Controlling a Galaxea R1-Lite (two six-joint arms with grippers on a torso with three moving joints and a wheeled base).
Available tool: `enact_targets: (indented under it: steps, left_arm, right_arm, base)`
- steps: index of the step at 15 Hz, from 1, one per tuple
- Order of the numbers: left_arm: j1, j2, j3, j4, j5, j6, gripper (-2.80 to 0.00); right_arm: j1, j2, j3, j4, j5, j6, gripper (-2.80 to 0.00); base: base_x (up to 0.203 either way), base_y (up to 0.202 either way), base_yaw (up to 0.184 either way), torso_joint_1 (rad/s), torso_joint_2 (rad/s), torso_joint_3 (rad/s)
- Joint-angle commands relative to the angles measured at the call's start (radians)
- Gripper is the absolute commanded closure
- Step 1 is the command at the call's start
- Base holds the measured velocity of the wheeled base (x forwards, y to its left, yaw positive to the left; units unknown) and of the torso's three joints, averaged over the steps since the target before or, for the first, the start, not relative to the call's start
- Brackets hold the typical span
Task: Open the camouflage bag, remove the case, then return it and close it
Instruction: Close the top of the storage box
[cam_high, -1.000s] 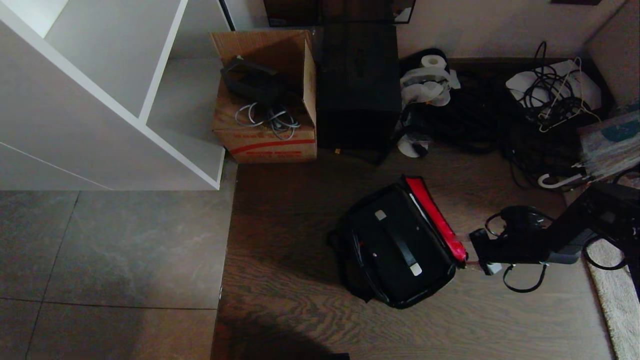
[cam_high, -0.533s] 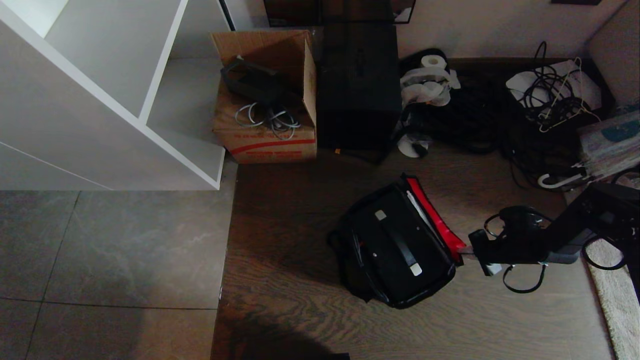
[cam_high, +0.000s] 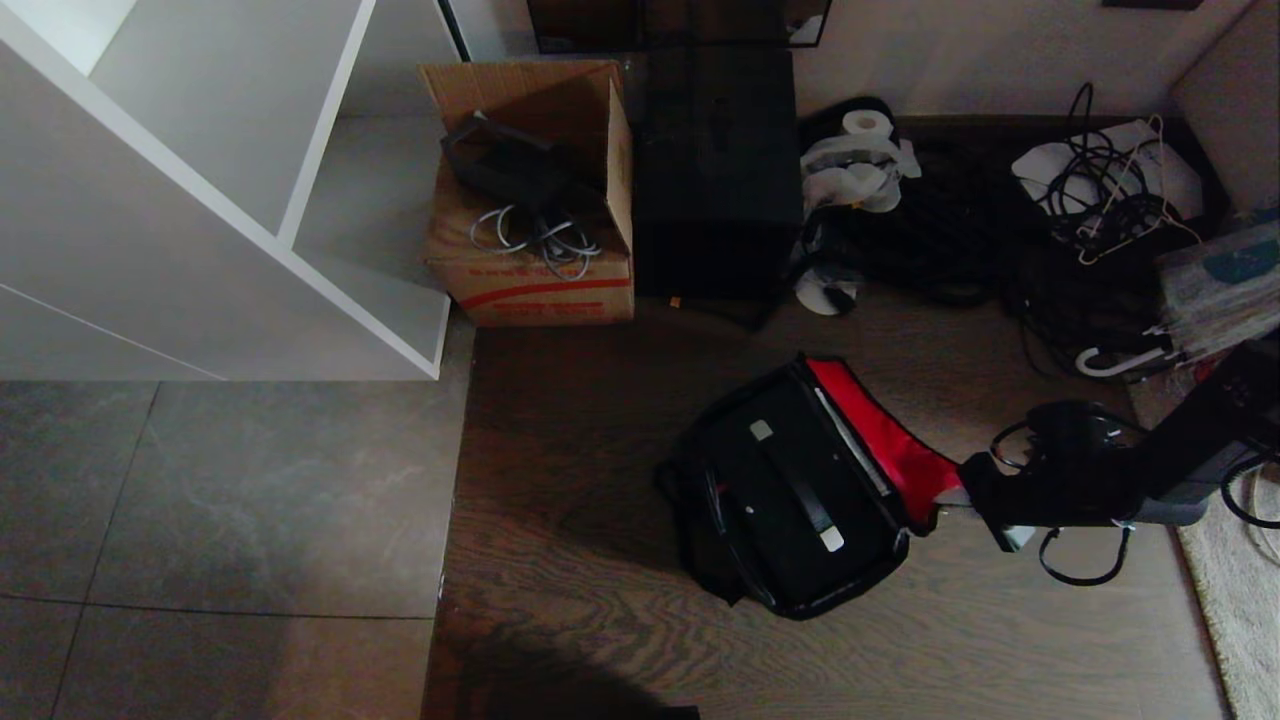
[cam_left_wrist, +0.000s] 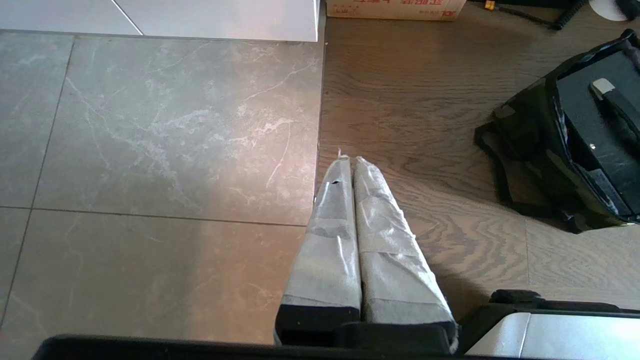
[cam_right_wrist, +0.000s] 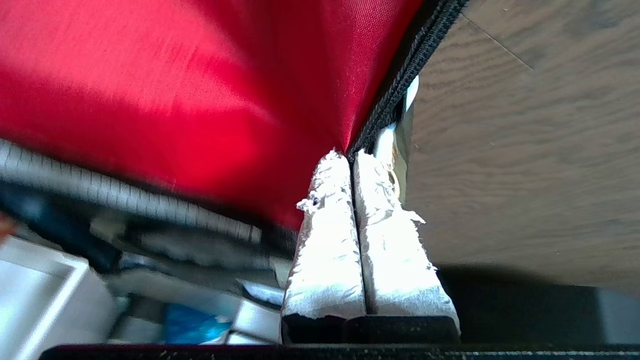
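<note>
The camouflage bag (cam_high: 700, 530) lies open on the wood floor, its lid flap (cam_high: 890, 445) folded out to the right and showing red lining. Inside lies the black case (cam_high: 800, 490) with a strap handle. My right gripper (cam_high: 968, 494) is at the flap's outer corner, shut on the flap's black zipper edge (cam_right_wrist: 395, 95); in the right wrist view the gripper (cam_right_wrist: 350, 154) pinches where the red lining (cam_right_wrist: 200, 75) meets that edge. My left gripper (cam_left_wrist: 348, 159) hangs shut and empty over the floor, left of the bag (cam_left_wrist: 530, 145) and the case (cam_left_wrist: 600, 115).
A cardboard box (cam_high: 530, 190) and a plain black box (cam_high: 715, 170) stand behind the bag. White shelving (cam_high: 200, 200) fills the left. Tangled cables (cam_high: 1100, 200) and paper rolls (cam_high: 860, 160) crowd the back right. A pale rug (cam_high: 1230, 600) lies at the right edge.
My right gripper closed on the flap's edge and drew it to the right. The flap has swung wider, showing more red lining. The left arm has kept still.
</note>
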Motion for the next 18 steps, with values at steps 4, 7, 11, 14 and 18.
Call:
enact_targets:
  steps: [4, 7, 11, 14, 18]
  left_arm:
    - [0.000, 0.000, 0.000, 0.000, 0.000, 0.000, 0.00]
    - [0.000, 0.000, 0.000, 0.000, 0.000, 0.000, 0.00]
    - [0.000, 0.000, -0.001, 0.000, 0.000, 0.000, 0.00]
    - [0.000, 0.000, 0.000, 0.000, 0.000, 0.000, 0.00]
    - [0.000, 0.000, 0.000, 0.000, 0.000, 0.000, 0.00]
  right_arm:
    - [0.022, -0.250, 0.221, -0.004, -0.042, -0.169, 0.00]
    - [0.077, -0.337, 0.303, -0.010, -0.042, -0.199, 0.00]
    - [0.123, -0.379, 0.395, -0.069, -0.051, -0.302, 0.00]
    - [0.042, -0.290, 0.317, -0.065, -0.070, -0.311, 0.00]
    - [-0.029, -0.235, 0.260, 0.005, -0.085, -0.371, 0.00]
  base:
    - [0.000, 0.000, 0.000, 0.000, 0.00, 0.000]
    - [0.000, 0.000, 0.000, 0.000, 0.00, 0.000]
    - [0.000, 0.000, 0.000, 0.000, 0.00, 0.000]
    - [0.000, 0.000, 0.000, 0.000, 0.00, 0.000]
    - [0.000, 0.000, 0.000, 0.000, 0.00, 0.000]
